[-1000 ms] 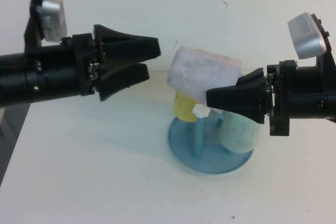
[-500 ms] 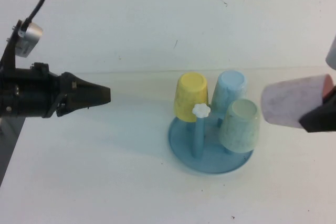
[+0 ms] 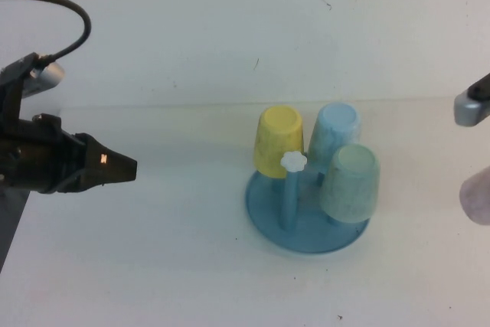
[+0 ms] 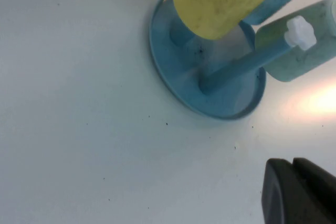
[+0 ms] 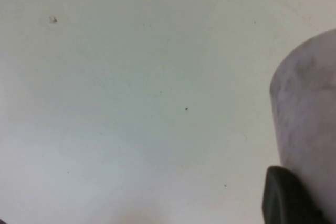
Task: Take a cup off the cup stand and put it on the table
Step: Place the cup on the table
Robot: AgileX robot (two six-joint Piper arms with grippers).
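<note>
Pink cup point(image 3: 478, 198) sits pinched in right end effector point(image 5: 294, 203), well clear of cup stand point(image 3: 306, 223), above surface point(image 3: 153, 250). Likely light, stiff, slippery; grip wall. Left end effector point(image 3: 115, 168) pressed together, far from stand.

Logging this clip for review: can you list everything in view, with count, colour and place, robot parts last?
cup stand: 1, blue dish base with blue pegs, one bare peg tipped with a white flower knob; on the table right of centre.
yellow cup: 1, yellow, upside down on a stand peg, left side.
pale blue cup: 1, pale blue, upside down on the far peg.
pale green cup: 1, pale green, upside down on the right near peg.
cup: 1, pale pink, at the right edge, off the stand, cut off by the frame.
table: 1, white, under everything.
left pincer: 1, black, shut, empty, left of the stand.
right pincer: 1, black, against the pink cup; only one finger shows.
</note>
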